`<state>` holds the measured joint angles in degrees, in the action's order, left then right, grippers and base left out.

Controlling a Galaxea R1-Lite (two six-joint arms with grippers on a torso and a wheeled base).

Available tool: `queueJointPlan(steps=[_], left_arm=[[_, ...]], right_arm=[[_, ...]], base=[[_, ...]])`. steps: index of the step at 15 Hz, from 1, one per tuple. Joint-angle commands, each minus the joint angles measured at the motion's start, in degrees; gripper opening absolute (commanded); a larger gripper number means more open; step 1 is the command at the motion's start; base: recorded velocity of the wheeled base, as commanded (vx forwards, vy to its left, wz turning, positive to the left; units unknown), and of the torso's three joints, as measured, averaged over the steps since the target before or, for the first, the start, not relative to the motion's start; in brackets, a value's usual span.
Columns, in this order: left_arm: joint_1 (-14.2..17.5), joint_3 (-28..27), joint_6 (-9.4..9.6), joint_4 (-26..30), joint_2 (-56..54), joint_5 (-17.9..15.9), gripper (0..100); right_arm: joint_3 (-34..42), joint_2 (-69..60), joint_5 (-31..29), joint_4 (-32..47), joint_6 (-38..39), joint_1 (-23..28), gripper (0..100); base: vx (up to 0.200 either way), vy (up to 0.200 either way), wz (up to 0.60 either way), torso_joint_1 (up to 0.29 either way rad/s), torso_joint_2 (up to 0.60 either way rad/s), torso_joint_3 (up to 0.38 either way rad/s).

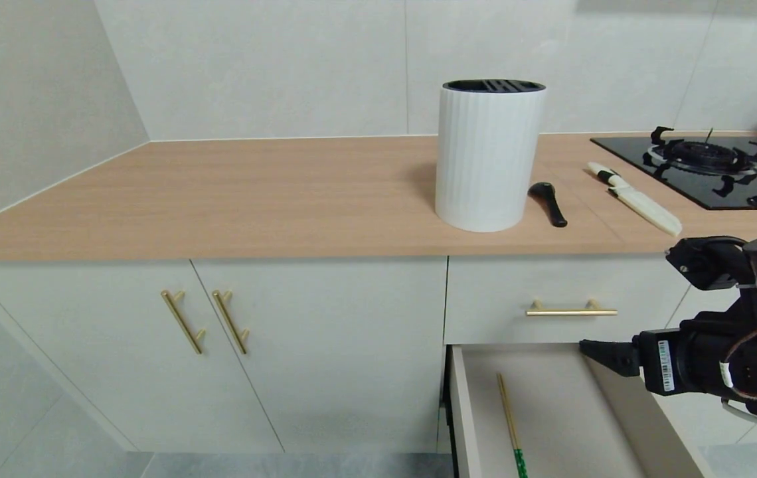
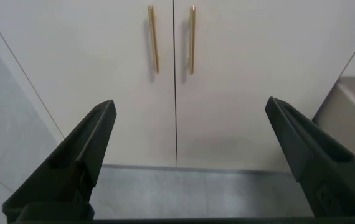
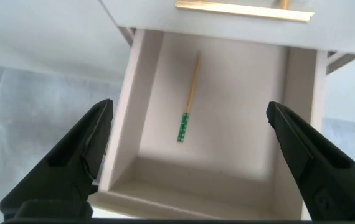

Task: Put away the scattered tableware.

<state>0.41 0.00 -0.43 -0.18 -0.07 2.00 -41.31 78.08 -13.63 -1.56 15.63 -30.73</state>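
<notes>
On the wooden counter [image 1: 252,199] a black spoon [image 1: 548,203] lies just right of a white ribbed utensil holder [image 1: 490,159]. Farther right lies a white knife [image 1: 633,198]. Below the counter's right part a drawer [image 1: 554,405] stands pulled out, with a wooden chopstick with a green end [image 1: 510,421] on its floor. My right gripper [image 3: 189,111] hangs open above this drawer [image 3: 240,155], looking down on the chopstick [image 3: 189,99]; one of its fingers [image 1: 607,355] shows over the drawer's right side. My left gripper [image 2: 190,106] is open and empty, low down, facing the cabinet doors [image 2: 177,81].
A black gas hob [image 1: 717,166] takes up the counter's far right. Above the open drawer is a closed one with a gold handle [image 1: 571,311]. Two doors with gold handles [image 1: 206,322] fill the cabinet's left part. Tiled walls bound the counter at the back and left.
</notes>
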Motion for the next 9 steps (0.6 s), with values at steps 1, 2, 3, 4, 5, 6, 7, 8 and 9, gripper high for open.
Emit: queueJointPlan(steps=[1,2,3,4,5,6,7,8,9], left_arm=[[0.0,0.0,-0.01,0.0,0.1,0.0,100],[0.1,0.0,-0.01,0.0,0.1,0.0,100],[0.0,0.0,-0.01,0.0,0.1,0.0,100],[0.0,0.0,-0.01,0.0,0.1,0.0,100],[0.0,0.0,-0.01,0.0,0.1,0.0,100],[0.0,0.0,-0.01,0.0,0.1,0.0,100],[0.0,0.0,-0.01,0.0,0.1,0.0,100],[0.0,0.0,-0.01,0.0,0.1,0.0,100],[0.1,0.0,-0.01,0.0,0.1,0.0,100]], right_arm=[[0.0,0.0,0.0,0.0,0.0,0.0,100],[0.0,0.0,0.0,0.0,0.0,0.0,100],[0.0,0.0,0.0,-0.1,0.0,0.0,100],[0.0,0.0,0.0,-0.1,0.0,0.0,100],[0.0,0.1,0.0,-0.1,0.0,0.0,100],[0.0,0.1,0.0,-0.1,0.0,0.0,100],[-0.1,0.1,0.0,-0.1,-0.1,-0.1,100],[-0.4,0.3,0.0,-0.6,-0.2,-0.4,100],[-0.6,0.6,0.3,-2.7,-1.6,-0.7,100]], base=[[0.0,0.0,0.0,0.178,-0.46,-0.3],[0.0,0.0,0.0,0.178,-0.47,-0.286],[0.0,0.0,0.0,0.178,-0.47,-0.29],[0.0,0.0,0.0,0.188,-0.47,-0.286],[0.0,0.0,0.0,0.193,-0.48,-0.286],[0.0,0.0,0.0,0.198,-0.49,-0.29],[0.0,0.0,0.0,0.193,-0.49,-0.276],[0.0,0.0,0.0,0.193,-0.5,-0.29],[0.0,0.0,0.0,0.212,-0.49,-0.286]])
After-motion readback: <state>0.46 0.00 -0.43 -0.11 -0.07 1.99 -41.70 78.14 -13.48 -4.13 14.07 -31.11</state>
